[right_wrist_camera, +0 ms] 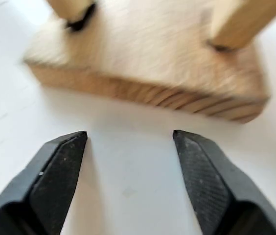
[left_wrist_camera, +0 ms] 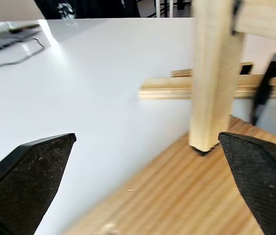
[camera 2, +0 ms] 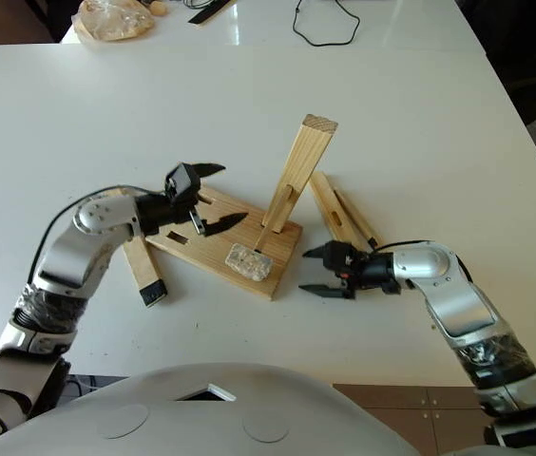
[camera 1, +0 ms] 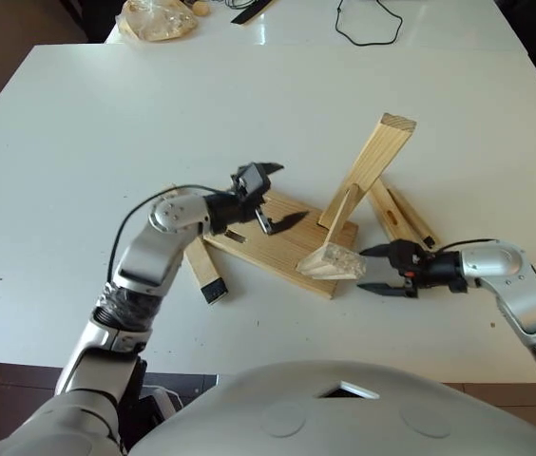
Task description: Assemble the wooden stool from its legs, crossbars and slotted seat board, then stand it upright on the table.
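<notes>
The slotted seat board point(camera 1: 270, 239) lies flat on the white table point(camera 1: 106, 133). A tall leg point(camera 1: 374, 163) stands in the board's far right part and leans away to the right. A second leg point(camera 1: 331, 260) rises from the board's near right corner almost straight at the head camera, so little more than its pale end face can be made out.

Just off the board's left edge lies a loose leg point(camera 1: 203, 271). Its far half is hidden under the left forearm, and only its dark near end is plain. Beyond the board's right edge, behind the tall leg, loose sticks point(camera 1: 403, 215) lie bunched together. Two can be made out.

The left gripper point(camera 1: 277, 197) hovers over the board's left half with its fingers spread wide and nothing between them. The right gripper point(camera 1: 363, 268) sits low just off the board's near right edge, pointing at it, only partly open and empty.

The left wrist view adds a close look between that gripper's pads point(left_wrist_camera: 28, 183). A leg's foot meets the board at a dark gap, with its top cut off by the frame; which leg it is cannot be told. The loose sticks lie past it. The right wrist view shows the board's side grain, blurred, with two leg feet cut off above it.

Well beyond the board's far side, a plastic bag point(camera 1: 159, 19) and a black cable point(camera 1: 368, 27) lie on a second table, both cropped by the frame.
</notes>
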Motion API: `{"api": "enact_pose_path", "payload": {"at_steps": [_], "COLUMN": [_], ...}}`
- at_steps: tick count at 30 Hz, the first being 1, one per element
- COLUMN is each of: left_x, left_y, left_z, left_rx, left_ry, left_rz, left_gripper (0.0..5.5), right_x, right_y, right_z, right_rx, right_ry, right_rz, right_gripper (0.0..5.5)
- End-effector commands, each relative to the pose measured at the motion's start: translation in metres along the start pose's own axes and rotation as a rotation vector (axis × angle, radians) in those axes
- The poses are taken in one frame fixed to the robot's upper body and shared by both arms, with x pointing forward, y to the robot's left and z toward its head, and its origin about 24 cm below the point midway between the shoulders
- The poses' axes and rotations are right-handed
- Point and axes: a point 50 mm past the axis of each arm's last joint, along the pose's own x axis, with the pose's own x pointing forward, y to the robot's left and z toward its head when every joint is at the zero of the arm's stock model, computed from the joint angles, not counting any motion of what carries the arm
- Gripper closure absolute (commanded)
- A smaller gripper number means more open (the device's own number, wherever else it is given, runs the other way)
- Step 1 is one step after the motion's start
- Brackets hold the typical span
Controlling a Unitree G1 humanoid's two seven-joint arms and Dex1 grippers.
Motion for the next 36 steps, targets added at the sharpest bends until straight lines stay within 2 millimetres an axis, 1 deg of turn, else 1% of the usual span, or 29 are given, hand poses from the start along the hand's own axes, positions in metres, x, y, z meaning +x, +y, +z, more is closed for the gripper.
{"api": "enact_pose_path", "payload": {"at_steps": [1, 3, 6, 9, 12, 14, 16, 19, 21, 26, 31, 34, 36], "left_x": [-0.007, -0.007, 0.003, 0.018, 0.032, 0.036, 0.035, 0.028, 0.025, 0.027, 0.025, 0.022, 0.021], "left_y": [0.037, 0.054, 0.071, 0.079, 0.072, 0.068, 0.066, 0.062, 0.059, 0.053, 0.047, 0.042, 0.040], "left_z": [0.010, 0.007, 0.000, -0.009, -0.026, -0.035, -0.043, -0.058, -0.064, -0.067, -0.070, -0.073, -0.075], "left_rx": [0.049, 0.055, 0.086, 0.099, 0.134, 0.151, 0.145, 0.138, 0.135, 0.133, 0.123, 0.112, 0.105], "left_ry": [-0.010, -0.007, 0.020, 0.045, 0.106, 0.135, 0.152, 0.184, 0.194, 0.192, 0.191, 0.194, 0.202], "left_rz": [0.075, 0.129, 0.162, 0.165, 0.108, 0.080, 0.071, 0.061, 0.053, 0.019, -0.007, -0.031, -0.039], "left_gripper": [0.10, 0.10, 0.10, 0.10, 0.10, 0.10, 0.10, 0.10, 0.10, 0.10, 0.10, 0.10, 0.10], "right_x": [0.001, 0.013, 0.030, 0.042, 0.050, 0.052, 0.049, 0.043, 0.044, 0.053, 0.053, 0.049, 0.046], "right_y": [0.022, 0.022, 0.022, 0.023, 0.028, 0.029, 0.030, 0.034, 0.033, 0.015, 0.002, -0.015, -0.028], "right_z": [0.012, 0.023, 0.033, 0.039, 0.040, 0.039, 0.038, 0.041, 0.042, 0.039, 0.035, 0.028, 0.030], "right_rx": [0.029, 0.038, 0.036, 0.044, 0.048, 0.053, 0.057, 0.053, 0.058, 0.070, 0.083, 0.090, 0.092], "right_ry": [-0.048, -0.091, -0.107, -0.118, -0.110, -0.101, -0.097, -0.108, -0.117, -0.108, -0.104, -0.090, -0.104], "right_rz": [0.174, 0.213, 0.255, 0.291, 0.320, 0.320, 0.322, 0.368, 0.366, 0.243, 0.158, 0.049, -0.024], "right_gripper": [2.24, 2.24, 2.24, 2.24, 2.24, 2.24, 2.24, 2.24, 2.24, 2.24, 2.24, 2.24, 2.24]}}
